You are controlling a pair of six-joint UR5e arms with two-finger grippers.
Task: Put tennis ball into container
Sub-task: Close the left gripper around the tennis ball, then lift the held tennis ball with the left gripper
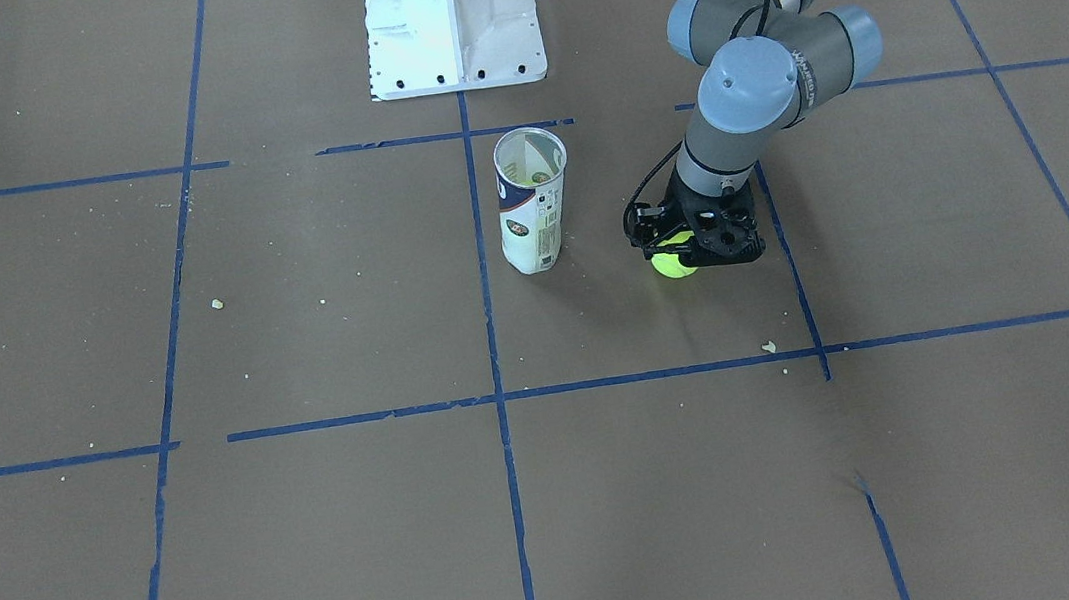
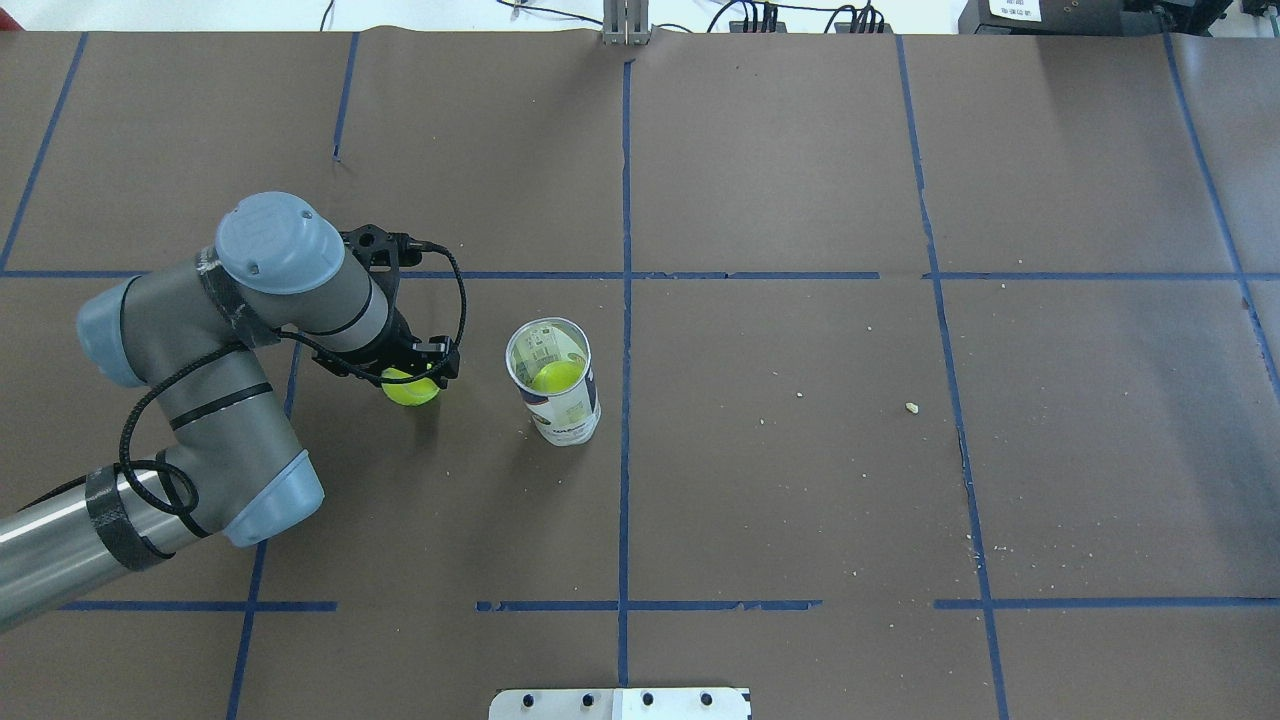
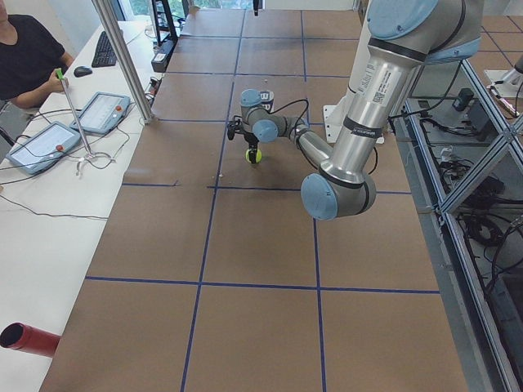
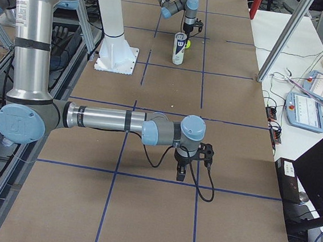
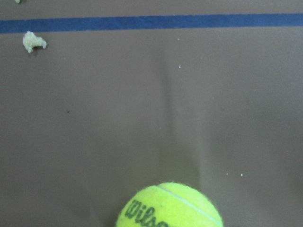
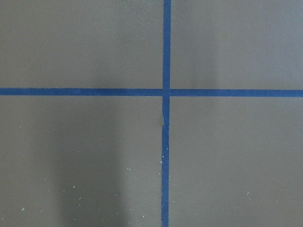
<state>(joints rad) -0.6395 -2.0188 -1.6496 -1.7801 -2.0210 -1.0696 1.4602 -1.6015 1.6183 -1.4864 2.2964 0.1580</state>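
Our left gripper [image 2: 405, 378] is just starting to close around the ball [image 2: 410, 388], low down, close to the table [image 2: 800, 500]. The tube [image 2: 562, 405] stands up straight at 3 o'clock from the ball, near but not touching. We think we should lift the ball higher than the tube's rim, slide it to 3 o'clock until it is over the round mouth, then let go softly. If we go low, we may knock the tube over. A second ball [image 2: 556, 376] sits inside the tube. A crumb [image 2: 911, 407] lies far off at 3 o'clock, out of our way. Our right gripper [image 4: 189, 165] hangs well apart, and we cannot tell if it is open.
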